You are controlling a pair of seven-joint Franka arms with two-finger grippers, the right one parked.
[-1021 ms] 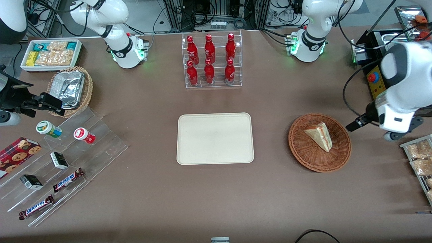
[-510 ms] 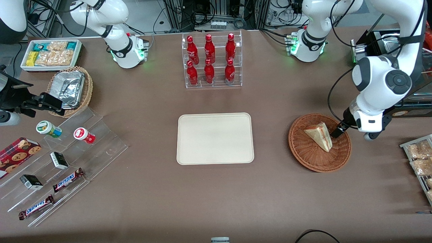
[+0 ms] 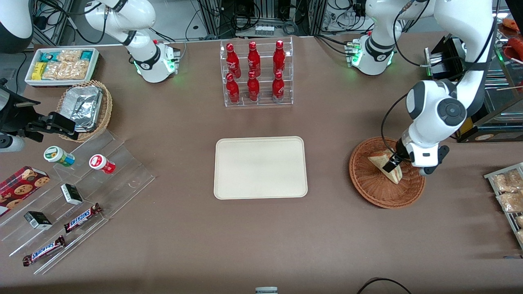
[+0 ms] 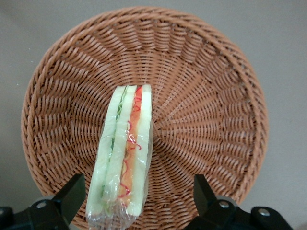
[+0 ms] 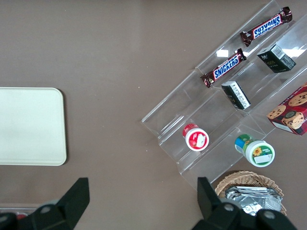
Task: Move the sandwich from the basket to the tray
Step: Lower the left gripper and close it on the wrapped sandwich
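The sandwich (image 3: 382, 160), a plastic-wrapped wedge of white bread with red and green filling, lies in the reddish-brown wicker basket (image 3: 367, 181) toward the working arm's end of the table. My left gripper (image 3: 391, 163) hovers just above the sandwich, over the basket. In the left wrist view the sandwich (image 4: 123, 153) stands on its edge in the basket (image 4: 211, 96), and my gripper (image 4: 136, 196) is open with one black finger (image 4: 72, 196) on each side of the wedge, not touching it. The cream-white tray (image 3: 260, 167) lies bare at the table's middle.
A clear rack of red bottles (image 3: 255, 73) stands farther from the front camera than the tray. A wire rack of snack packets (image 3: 508, 192) lies beside the basket at the table's edge. Clear stepped shelves with candy bars (image 3: 73, 196) lie toward the parked arm's end.
My left arm has swung in from the table's edge and come down over the basket; the gripper now straddles the sandwich. The sandwich and the basket have not moved.
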